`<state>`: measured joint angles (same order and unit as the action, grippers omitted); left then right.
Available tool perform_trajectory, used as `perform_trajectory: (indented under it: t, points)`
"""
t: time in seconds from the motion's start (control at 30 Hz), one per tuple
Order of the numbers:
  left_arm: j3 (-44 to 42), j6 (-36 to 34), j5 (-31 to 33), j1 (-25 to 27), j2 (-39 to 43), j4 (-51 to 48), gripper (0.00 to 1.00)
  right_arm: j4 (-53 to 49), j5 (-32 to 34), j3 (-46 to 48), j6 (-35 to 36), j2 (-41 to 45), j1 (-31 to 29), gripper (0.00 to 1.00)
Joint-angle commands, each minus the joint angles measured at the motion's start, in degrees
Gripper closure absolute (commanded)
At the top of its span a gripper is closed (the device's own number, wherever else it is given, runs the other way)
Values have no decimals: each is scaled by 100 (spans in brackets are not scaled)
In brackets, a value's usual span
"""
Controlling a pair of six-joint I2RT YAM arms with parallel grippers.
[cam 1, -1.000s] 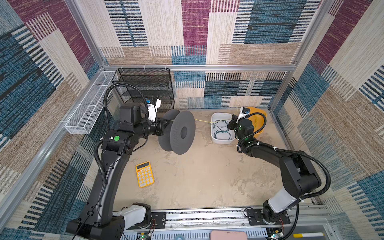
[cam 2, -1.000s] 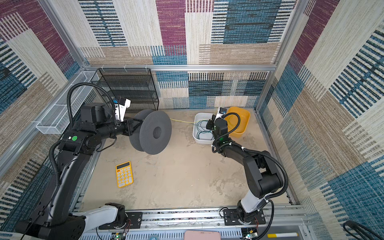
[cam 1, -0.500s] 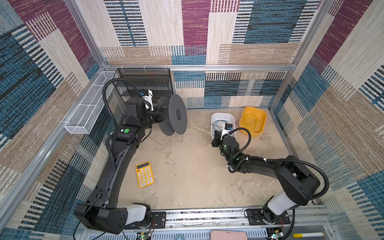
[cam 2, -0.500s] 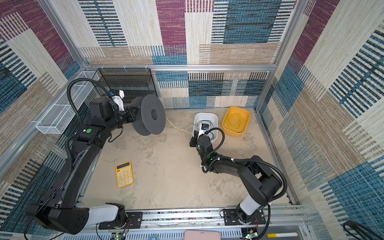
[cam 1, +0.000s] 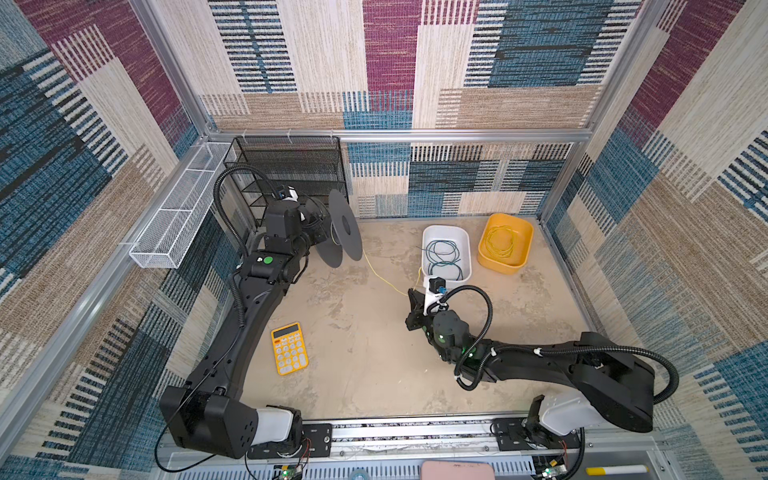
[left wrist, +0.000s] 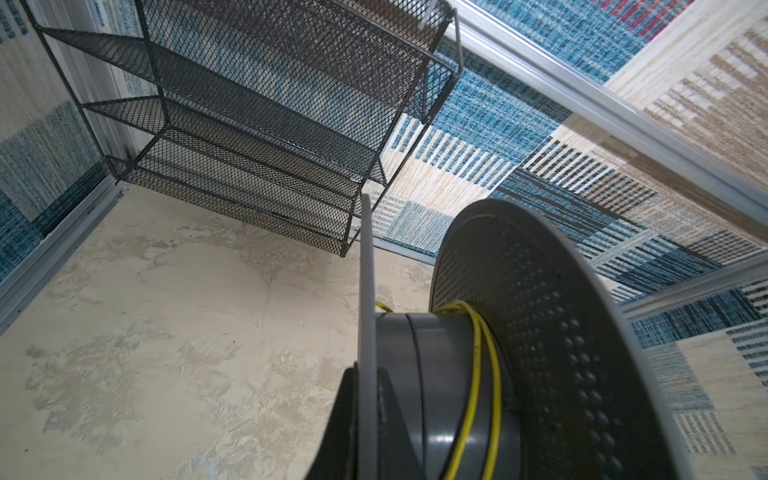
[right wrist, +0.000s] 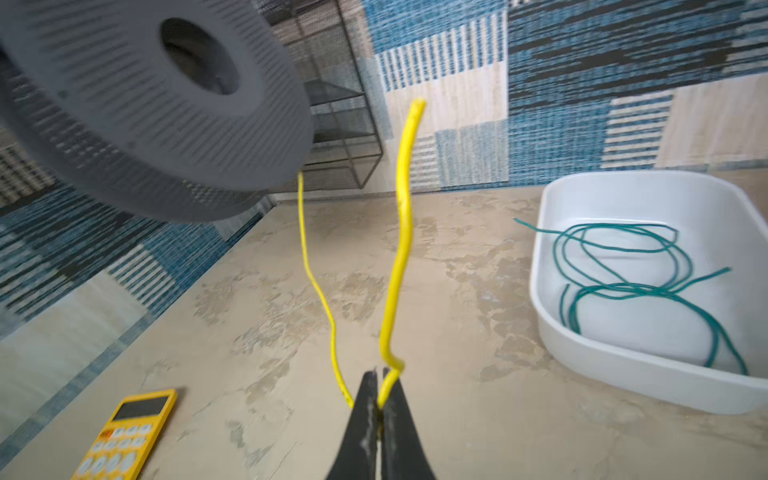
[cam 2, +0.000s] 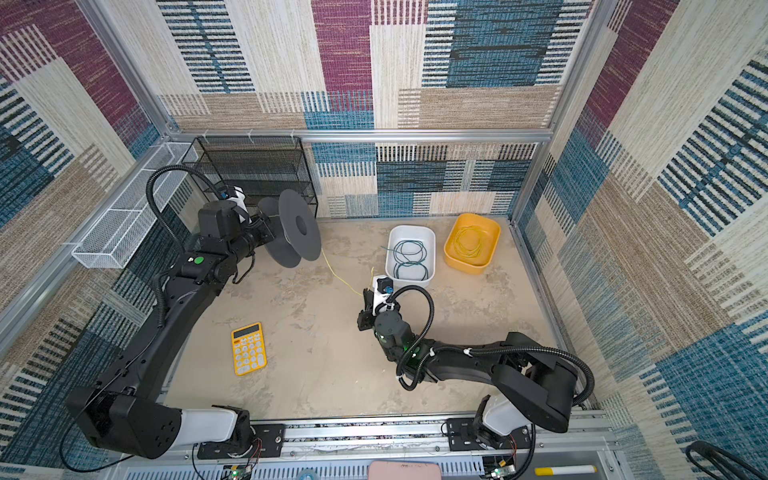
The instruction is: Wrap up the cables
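Observation:
My left gripper [left wrist: 368,374] is shut on one flange of a grey spool [cam 1: 345,226], held off the floor near the back left. A yellow cable [left wrist: 482,374] makes two turns on the spool's hub. From there the yellow cable [cam 1: 382,274] runs slack down to my right gripper [cam 1: 412,294], low near the middle of the floor. That right gripper [right wrist: 380,370] is shut on the cable near its end, and the free tip sticks upward. A green cable [cam 1: 444,259] lies looped in a white tub [cam 1: 428,237]. More yellow cable [cam 1: 503,243] lies coiled in a yellow tub [cam 1: 525,245].
A yellow calculator [cam 1: 289,348] lies on the floor front left. A black mesh rack [cam 1: 291,166] stands in the back left corner behind the spool. A white wire basket [cam 1: 183,216] hangs on the left wall. Patterned walls close in three sides.
My right gripper has come away from the tubs toward the front middle with the yellow cable. The left arm has carried the spool back toward the rack and turned it.

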<state>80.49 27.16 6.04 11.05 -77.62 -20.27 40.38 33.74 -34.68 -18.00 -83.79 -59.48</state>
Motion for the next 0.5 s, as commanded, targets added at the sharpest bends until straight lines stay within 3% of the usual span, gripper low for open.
perform_trajectory:
  t: [0.0, 0.47]
  points:
    - [-87, 245, 515, 28, 14, 586, 100, 176, 281, 56, 263, 80, -355, 100]
    - [-327, -116, 1993, 354, -394, 709, 100, -779, 601, 333, 321, 1446, -1322, 100]
